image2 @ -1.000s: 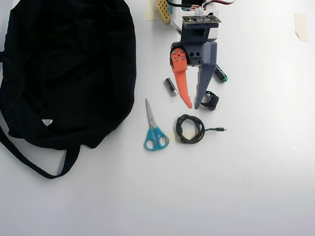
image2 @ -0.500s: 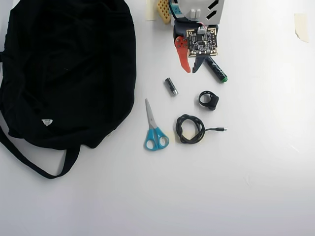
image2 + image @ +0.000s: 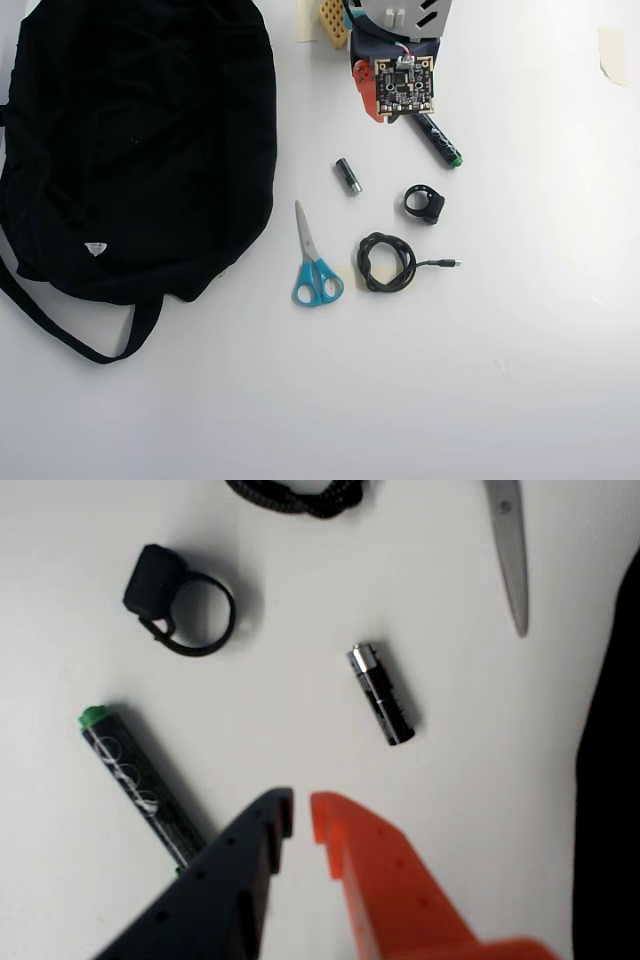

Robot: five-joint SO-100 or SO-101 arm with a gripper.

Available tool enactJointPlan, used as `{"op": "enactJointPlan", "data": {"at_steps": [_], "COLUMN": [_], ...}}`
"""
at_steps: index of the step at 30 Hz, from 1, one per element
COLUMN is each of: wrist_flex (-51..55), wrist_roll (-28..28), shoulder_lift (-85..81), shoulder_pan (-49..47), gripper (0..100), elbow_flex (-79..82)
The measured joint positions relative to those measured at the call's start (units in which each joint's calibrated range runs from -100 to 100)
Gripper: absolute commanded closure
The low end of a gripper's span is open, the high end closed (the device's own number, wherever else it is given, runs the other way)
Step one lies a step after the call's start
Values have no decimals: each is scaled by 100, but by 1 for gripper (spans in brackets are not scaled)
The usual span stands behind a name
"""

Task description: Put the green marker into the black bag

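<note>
A: How do the jaws stand?

B: In the wrist view the gripper (image 3: 301, 815) has one dark finger and one orange finger with the tips nearly together, only a thin slit of white table (image 3: 300, 710) between them. Nothing is held between them.

A: And the marker?

B: The marker (image 3: 140, 788) lies on the table just left of the dark finger in the wrist view, green end pointing far and left, its near end hidden behind that finger. Whether the finger touches it, I cannot tell. In the overhead view the marker (image 3: 440, 142) sticks out from under the arm's circuit board, slanting down to the right.

A: What else is near the jaws?

B: A battery (image 3: 381, 694) lies beyond the orange finger, apart from it. Farther off to the left is a black ring clip (image 3: 180, 600), at the top edge a bit of coiled cable (image 3: 300, 495), and at the top right a scissors blade (image 3: 508, 550).

A: The bag?

B: The bag (image 3: 140, 140) fills the left side of the overhead view, well apart from the marker, straps trailing below it. It lies slumped and flat; I can't see any opening or anything inside. The scissors (image 3: 313, 260) lie between bag and cable (image 3: 385, 262).
</note>
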Motion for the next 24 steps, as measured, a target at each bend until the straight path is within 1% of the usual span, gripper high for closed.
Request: {"op": "enactJointPlan", "data": {"at_steps": [8,15,24], "wrist_flex": [26,26,26], "wrist_roll": [0,0,20], "shoulder_lift": [-8,-25,-25], "shoulder_pan": [-140,-588,-882], "gripper": [98,98,98], "elbow_flex": [-173,-173,-173]}}
